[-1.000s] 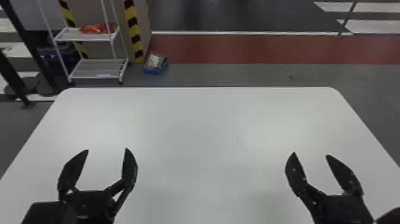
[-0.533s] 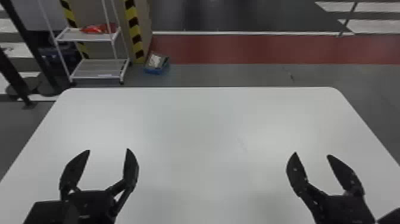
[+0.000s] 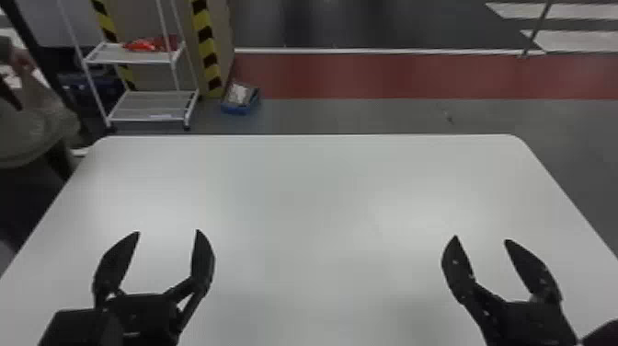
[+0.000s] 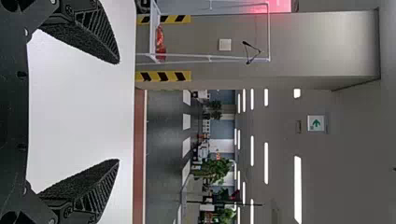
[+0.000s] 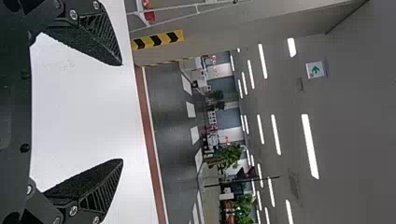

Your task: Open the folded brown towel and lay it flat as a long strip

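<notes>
Brown towel: whereabouts can't be told. Left tool [image 3: 168, 231] and right tool [image 3: 481, 238] gape over the bench [image 3: 322, 193]. Best wait for cloth, then pinch only the top layer's edge.

The head view looks down at the surface [image 3: 322, 198]; both wrist views, closer, look across it.

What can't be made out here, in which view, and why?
- White table: near edge, cut off by the head view's bottom edge.
- Left pincer and right pincer: rear parts, cut off by that same edge.
- Red item on the rack: identity, blurred in the head view.
- Blue box: contents, too small in the head view.
</notes>
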`<action>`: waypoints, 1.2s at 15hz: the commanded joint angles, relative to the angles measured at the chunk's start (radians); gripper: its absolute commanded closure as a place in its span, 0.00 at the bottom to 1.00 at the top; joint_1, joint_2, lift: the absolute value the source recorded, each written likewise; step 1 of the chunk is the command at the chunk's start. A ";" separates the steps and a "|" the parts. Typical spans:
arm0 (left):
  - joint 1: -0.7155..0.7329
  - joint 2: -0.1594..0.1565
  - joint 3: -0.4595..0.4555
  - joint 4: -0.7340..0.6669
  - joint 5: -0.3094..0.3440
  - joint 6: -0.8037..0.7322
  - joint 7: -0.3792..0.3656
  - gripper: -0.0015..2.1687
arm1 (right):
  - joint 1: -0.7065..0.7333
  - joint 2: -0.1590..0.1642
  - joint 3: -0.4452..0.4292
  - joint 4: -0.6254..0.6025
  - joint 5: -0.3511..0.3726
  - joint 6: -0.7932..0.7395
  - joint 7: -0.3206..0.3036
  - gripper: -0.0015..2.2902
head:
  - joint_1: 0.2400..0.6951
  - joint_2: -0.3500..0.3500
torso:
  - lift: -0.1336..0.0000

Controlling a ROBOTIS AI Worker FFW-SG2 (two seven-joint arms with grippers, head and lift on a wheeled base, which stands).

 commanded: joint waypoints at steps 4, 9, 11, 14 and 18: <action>-0.005 -0.002 -0.001 0.005 0.001 0.003 0.000 0.06 | -0.001 0.000 -0.007 0.002 -0.003 0.000 0.000 0.07 | 1.00 0.49 | 0.08; -0.011 -0.002 -0.010 0.009 0.001 0.003 0.000 0.06 | 0.006 0.000 -0.015 -0.002 -0.009 -0.009 0.000 0.07 | 1.00 0.48 | 0.08; -0.011 -0.002 -0.010 0.008 0.001 0.003 0.000 0.06 | 0.008 0.000 -0.018 -0.002 -0.014 -0.009 0.000 0.07 | 1.00 0.47 | 0.08; -0.011 -0.005 -0.012 0.008 0.001 0.003 0.000 0.06 | 0.011 0.000 -0.020 -0.005 -0.015 -0.012 0.000 0.07 | 1.00 0.46 | 0.08; -0.011 -0.005 -0.021 0.006 -0.006 0.003 0.000 0.06 | 0.025 0.000 -0.029 -0.011 -0.023 -0.037 0.000 0.07 | 1.00 0.45 | 0.08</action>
